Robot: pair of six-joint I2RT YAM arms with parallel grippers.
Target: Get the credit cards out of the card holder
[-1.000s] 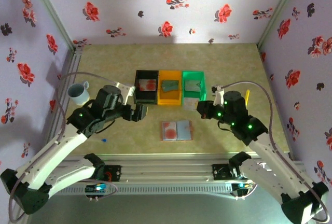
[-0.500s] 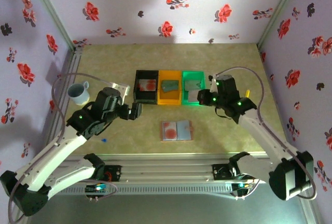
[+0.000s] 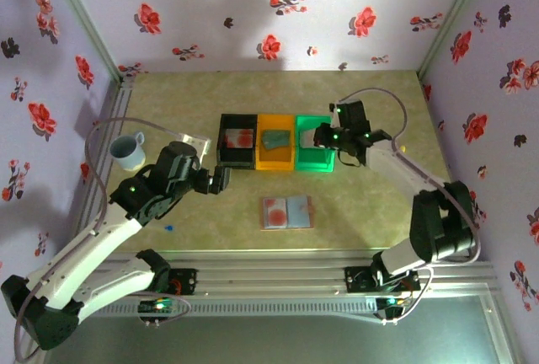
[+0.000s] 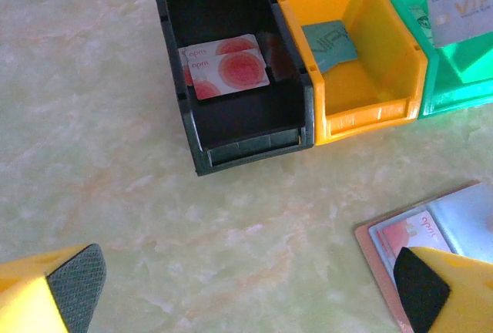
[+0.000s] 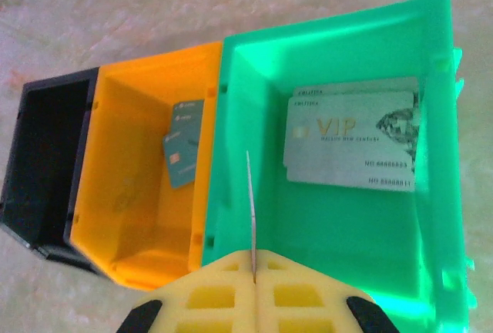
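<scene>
Card holder [image 3: 286, 211] lies open; right gripper [image 5: 253, 267] pinches a card [image 5: 250, 202] edge-on over the green bin [image 5: 331, 48]; left gripper [image 4: 246, 290] hangs spread wide.

The card holder [image 3: 286, 211] lies open and flat on the counter [image 3: 370, 212], pinkish-tan at the rim and blue-grey inside, with one pale red-blotched card [image 3: 275, 210] tucked in its left half. Two more blotched credit cards [image 4: 227, 67] overlap face up in the black bin [image 4: 246, 144]. Two teal cards sit in the orange bin [image 4: 370, 109]. Two grey VIP cards [image 5: 350, 140] lie stacked in the green bin [image 5: 323, 225], and a thin card [image 5: 249, 194] stands edge-on, pinched in the right hand [image 5: 254, 271] above that bin.
</scene>
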